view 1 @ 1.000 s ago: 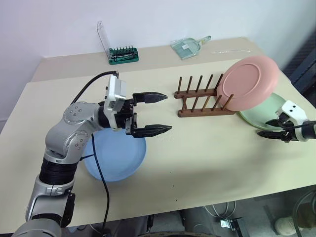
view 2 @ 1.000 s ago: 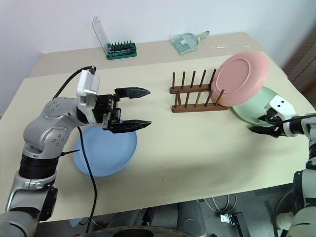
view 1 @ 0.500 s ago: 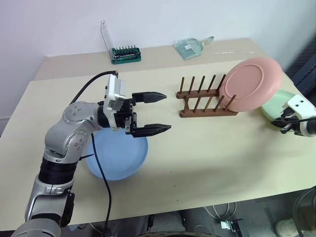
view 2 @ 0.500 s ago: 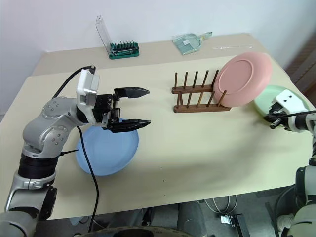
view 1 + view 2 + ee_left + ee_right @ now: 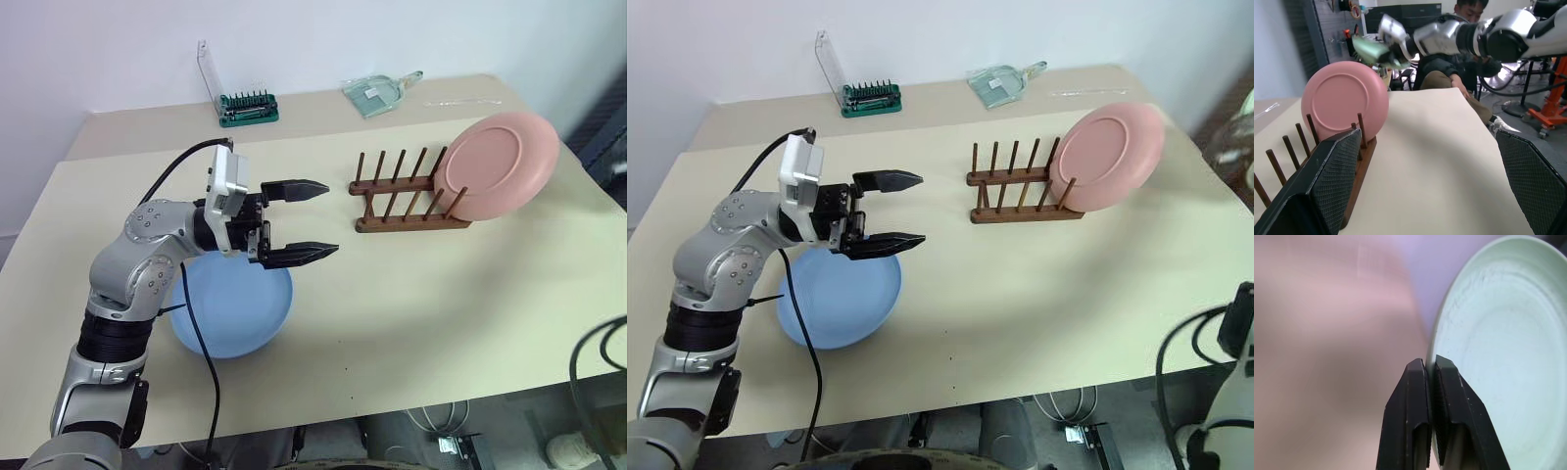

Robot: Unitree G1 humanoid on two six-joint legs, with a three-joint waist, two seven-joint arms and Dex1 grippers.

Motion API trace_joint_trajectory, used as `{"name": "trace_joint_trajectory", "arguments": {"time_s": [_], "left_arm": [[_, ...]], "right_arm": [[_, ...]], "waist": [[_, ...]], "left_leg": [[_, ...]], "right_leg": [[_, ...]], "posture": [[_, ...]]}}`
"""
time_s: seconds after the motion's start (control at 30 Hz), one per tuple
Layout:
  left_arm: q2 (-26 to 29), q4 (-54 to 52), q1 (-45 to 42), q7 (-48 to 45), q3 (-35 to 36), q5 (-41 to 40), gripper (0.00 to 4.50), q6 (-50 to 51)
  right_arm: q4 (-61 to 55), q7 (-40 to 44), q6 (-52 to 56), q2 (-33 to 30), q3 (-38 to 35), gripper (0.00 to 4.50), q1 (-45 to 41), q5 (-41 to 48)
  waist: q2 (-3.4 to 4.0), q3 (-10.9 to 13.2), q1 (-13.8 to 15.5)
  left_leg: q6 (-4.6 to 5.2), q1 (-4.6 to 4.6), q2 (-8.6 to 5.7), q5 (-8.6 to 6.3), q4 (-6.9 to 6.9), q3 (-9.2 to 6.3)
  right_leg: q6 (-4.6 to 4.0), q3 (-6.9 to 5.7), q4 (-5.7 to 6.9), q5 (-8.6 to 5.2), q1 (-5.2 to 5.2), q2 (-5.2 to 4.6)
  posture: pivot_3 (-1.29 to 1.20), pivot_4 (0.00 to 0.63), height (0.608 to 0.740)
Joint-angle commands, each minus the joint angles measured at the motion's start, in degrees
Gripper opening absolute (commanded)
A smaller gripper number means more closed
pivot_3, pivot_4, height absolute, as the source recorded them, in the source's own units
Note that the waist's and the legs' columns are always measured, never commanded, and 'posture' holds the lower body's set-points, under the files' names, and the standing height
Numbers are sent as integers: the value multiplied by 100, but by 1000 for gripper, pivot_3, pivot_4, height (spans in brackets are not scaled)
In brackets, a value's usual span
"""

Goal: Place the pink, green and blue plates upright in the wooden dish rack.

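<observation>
green plate (image 5: 1508, 357) in right gripper (image 5: 1431, 377)

The left arm (image 5: 137, 269) is showing rounded silver-grey shells with small screws and black ribbed joint bands, a white box is sitting on its wrist, a black cable (image 5: 196, 333) is trailing down, and its left claw (image 5: 302, 221) is wearing black tapered fingers.

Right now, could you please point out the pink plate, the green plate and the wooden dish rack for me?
pink plate (image 5: 495, 162): left eye view, centre of its face.
green plate (image 5: 1508, 362): right wrist view, inner face beside the rim that the right gripper (image 5: 1431, 369) pinches.
wooden dish rack (image 5: 407, 224): left eye view, near base rail.
</observation>
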Motion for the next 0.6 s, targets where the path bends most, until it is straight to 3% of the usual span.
{"name": "trace_joint_trajectory", "arguments": {"time_s": [0.03,0.13,0.23,0.47,0.6], "left_arm": [[20,-26,-118,-1,138,-16,4500,-120],[20,-8,-125,4,154,-22,4500,-128],[22,10,-128,7,156,-1,4500,-153],[-85,251,-228,195,112,410,4500,-559],[-130,321,-238,246,110,498,4500,-680]], "right_arm": [[-463,882,-11,128,-831,44,-738,1082],[-794,1423,531,276,-1227,44,-1225,1735],[-1212,1939,1801,414,-1501,44,-1482,2446],[-2733,2466,4805,710,-1588,44,-936,3747],[-3601,2730,5960,765,-1528,44,-319,4320]], "waist": [[-1,0,-18],[-1,1,-43],[-1,1,-28],[-1,0,46],[0,0,63]], "left_leg": [[0,0,4,0,-1,0],[2,-1,6,-1,-3,-2],[6,-3,6,-3,-1,-4],[9,-4,6,-5,0,-4],[10,-9,6,-6,6,-4]], "right_leg": [[0,0,-1,0,1,4],[0,0,-2,0,1,6],[0,-1,-3,0,1,6],[-1,-1,-1,1,-3,5],[0,-1,-1,2,-5,2]], "posture": [[0,150,740],[0,150,740],[0,150,740],[0,150,740],[0,150,740]]}}
